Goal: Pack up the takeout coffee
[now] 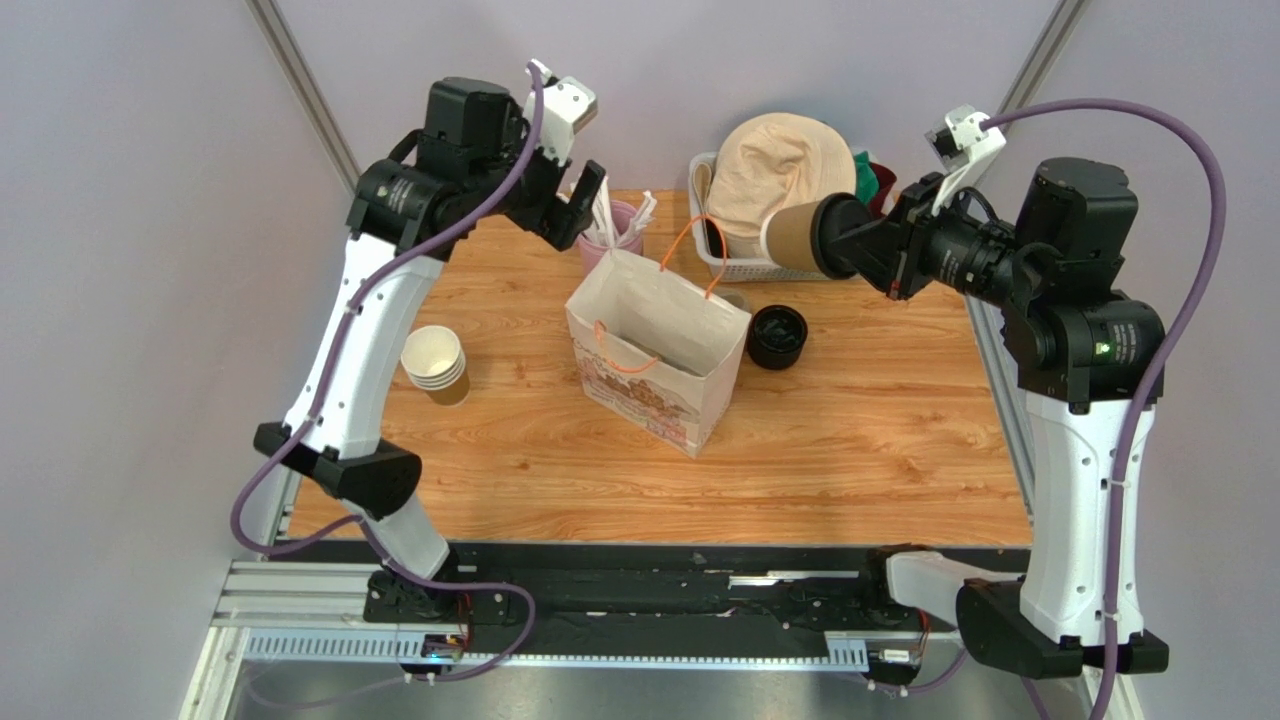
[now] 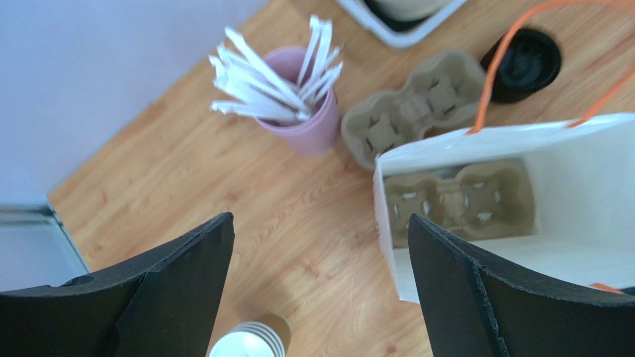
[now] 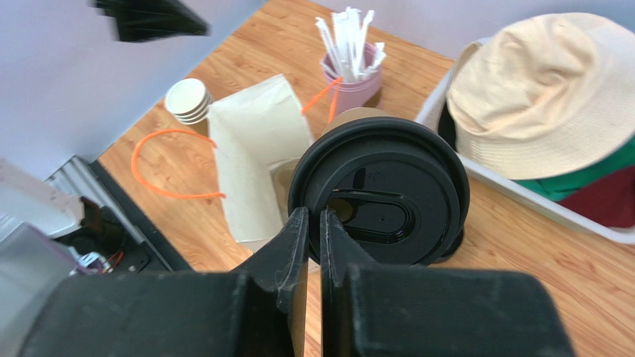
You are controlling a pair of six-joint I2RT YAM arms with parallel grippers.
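Wooden table with plain lilac walls around it, and a white paper bag with orange handles standing open in the middle. There's a cardboard cup carrier sitting inside it. The right gripper has the takeout coffee up in the air on its side, right of the bag and just in front of the bin with the hat. Its jaws are pinched nearly together on the edge of the black lid. The left gripper hangs over the far left of the table with its jaws spread wide, holding nothing. Near it are the pink cup of straws and a spare carrier. Stack of paper cups on the left, loose black lids right of the bag
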